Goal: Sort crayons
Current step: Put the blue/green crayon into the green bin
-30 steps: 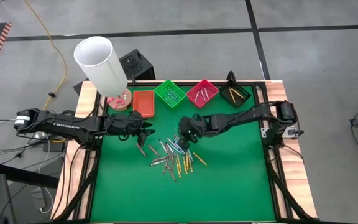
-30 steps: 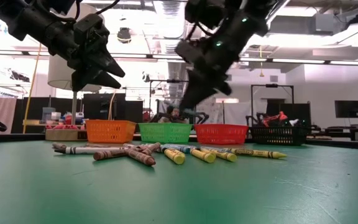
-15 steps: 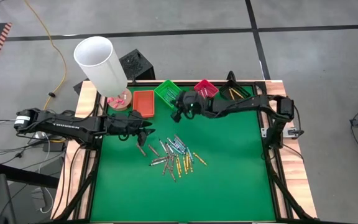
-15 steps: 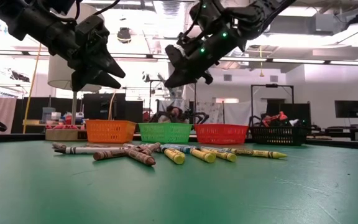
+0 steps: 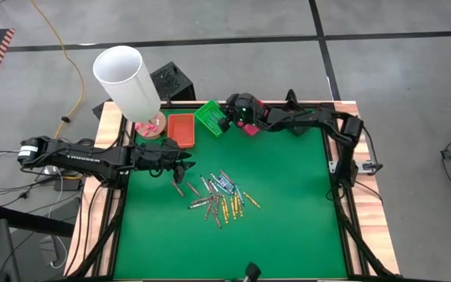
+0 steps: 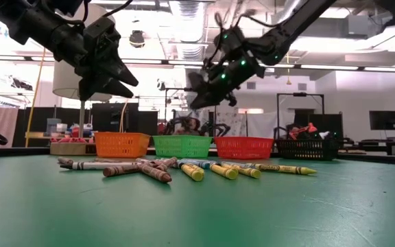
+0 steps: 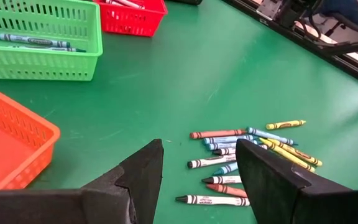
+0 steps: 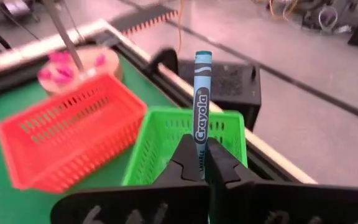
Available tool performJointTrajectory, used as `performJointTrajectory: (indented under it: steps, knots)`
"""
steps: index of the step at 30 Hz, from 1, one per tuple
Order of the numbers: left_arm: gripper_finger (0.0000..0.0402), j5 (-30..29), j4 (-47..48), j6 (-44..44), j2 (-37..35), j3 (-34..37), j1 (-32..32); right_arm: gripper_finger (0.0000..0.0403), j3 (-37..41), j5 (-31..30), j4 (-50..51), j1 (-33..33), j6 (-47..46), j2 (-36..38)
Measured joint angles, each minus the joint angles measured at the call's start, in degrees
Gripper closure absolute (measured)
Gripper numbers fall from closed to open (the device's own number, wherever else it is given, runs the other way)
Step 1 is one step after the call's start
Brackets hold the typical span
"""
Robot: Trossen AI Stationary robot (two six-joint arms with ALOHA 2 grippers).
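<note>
Right wrist view is showing the right gripper (image 8: pixel 201 163) clamping a blue-green crayon (image 8: pixel 201 102) upright, hovering above the green tray (image 5: pixel 213 117) at the far side of the bench (image 5: pixel 288 211). Left gripper (image 7: pixel 199 171) is hanging with fingers apart over the bench's left part, beside the loose crayons (image 5: pixel 219 197) lying mid-bench.
</note>
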State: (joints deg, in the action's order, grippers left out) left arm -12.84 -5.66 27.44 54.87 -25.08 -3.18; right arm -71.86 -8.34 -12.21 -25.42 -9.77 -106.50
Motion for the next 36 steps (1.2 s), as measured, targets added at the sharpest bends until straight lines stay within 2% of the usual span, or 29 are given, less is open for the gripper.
performJointTrajectory:
  steps: [12,17,25,36]
  knots:
    - [0.0210,-0.3,0.2,0.1,0.0,0.0,0.0,0.0403,-15.0,7.4,18.6,-2.6,1.4,-7.4]
    - [0.0210,-1.1,0.1,0.1,0.0,0.0,-0.1,0.0403,-19.8,10.6,23.1,-2.9,1.3,-10.4]
    - [0.0210,-1.0,0.2,0.8,0.0,0.0,-0.1,0.0403,-24.3,13.4,25.0,-2.1,-0.2,-16.5]
    - [0.0210,-1.1,0.2,0.8,0.0,0.0,-0.1,0.0403,-25.7,13.0,31.8,-2.2,-2.4,-17.5]
